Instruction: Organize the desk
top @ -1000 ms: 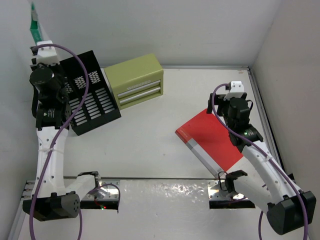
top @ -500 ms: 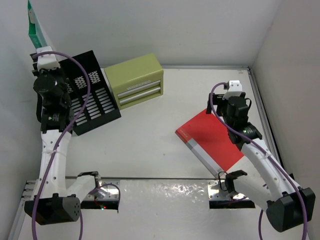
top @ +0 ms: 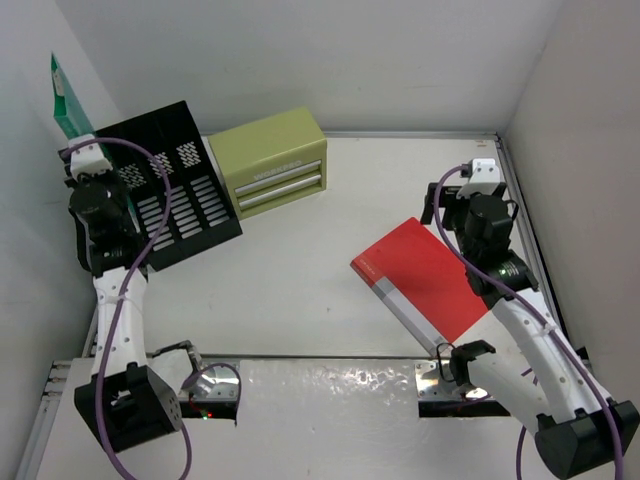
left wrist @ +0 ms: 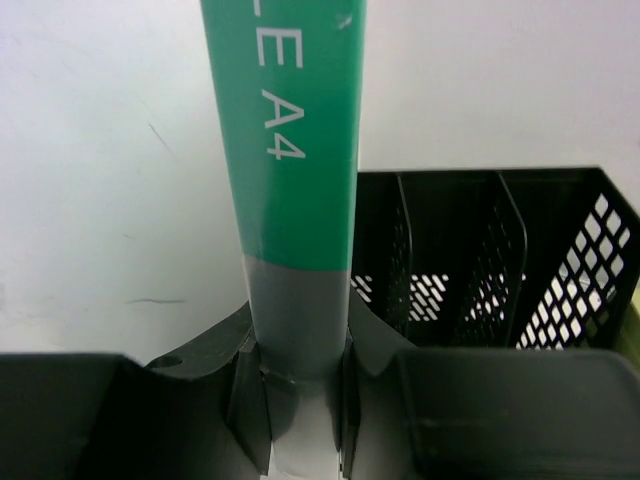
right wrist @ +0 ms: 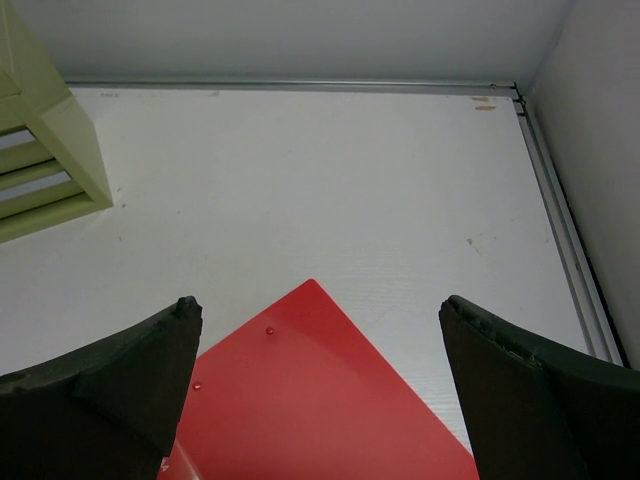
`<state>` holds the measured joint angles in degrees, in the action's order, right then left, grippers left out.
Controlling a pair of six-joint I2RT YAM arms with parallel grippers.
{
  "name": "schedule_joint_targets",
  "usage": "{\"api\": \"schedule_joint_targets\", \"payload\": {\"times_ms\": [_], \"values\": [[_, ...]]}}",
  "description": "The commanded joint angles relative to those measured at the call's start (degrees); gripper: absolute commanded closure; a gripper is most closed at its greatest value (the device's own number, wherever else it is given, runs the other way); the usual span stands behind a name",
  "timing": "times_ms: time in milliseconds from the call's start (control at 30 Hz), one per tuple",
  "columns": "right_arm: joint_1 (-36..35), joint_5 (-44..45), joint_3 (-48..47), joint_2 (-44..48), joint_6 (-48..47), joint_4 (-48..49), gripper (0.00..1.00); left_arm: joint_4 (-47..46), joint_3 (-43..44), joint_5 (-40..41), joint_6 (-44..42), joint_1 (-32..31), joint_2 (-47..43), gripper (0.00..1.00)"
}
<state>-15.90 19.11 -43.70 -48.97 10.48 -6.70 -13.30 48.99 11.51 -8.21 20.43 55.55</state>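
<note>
Left wrist: left gripper [left wrist: 300, 352] tight on green folder [left wrist: 300, 130] by black rack [left wrist: 480, 250]; right gripper [right wrist: 318, 305] apart over red folder [right wrist: 320, 410].

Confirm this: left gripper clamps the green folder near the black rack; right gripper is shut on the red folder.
Wrong on the right gripper: the right wrist view shows it open above the red folder, gripping nothing. The left gripper does clamp the green folder near the black rack.
</note>
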Motion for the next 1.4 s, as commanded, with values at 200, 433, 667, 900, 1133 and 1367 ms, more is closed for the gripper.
{"api": "schedule_joint_targets", "payload": {"times_ms": [200, 433, 667, 900, 1133, 1367], "values": [[-0.18, 0.93, -1.39, 1.86, -0.38, 0.11, 0.01, -26.58, -13.12, -12.91, 0.74, 1.37, 0.52, 1.00], [-0.18, 0.66, -0.95, 1.69, -0.63, 0.28, 0.01, -35.12, -17.44, -13.97, 1.00, 1.37, 4.74, 1.00], [-0.10, 0.40, -0.77, 0.54, -1.25, 0.19, 0.01, -38.55, -17.53, -11.95, 1.18, 1.37, 8.52, 1.00], [-0.18, 0.31, -0.77, 0.89, -2.13, -0.16, 0.01, -42.07, -19.99, -12.39, -0.05, 1.37, 10.89, 1.00], [-0.18, -0.48, -1.47, 0.98, -2.31, -0.16, 0.01, -45.50, -20.78, -11.77, -0.84, 1.37, 14.14, 1.00], [-0.18, -0.92, -0.86, 1.24, -2.22, -0.07, 0.01, -49.02, -21.66, -11.95, -1.02, 1.20, 16.26, 1.00]]}}
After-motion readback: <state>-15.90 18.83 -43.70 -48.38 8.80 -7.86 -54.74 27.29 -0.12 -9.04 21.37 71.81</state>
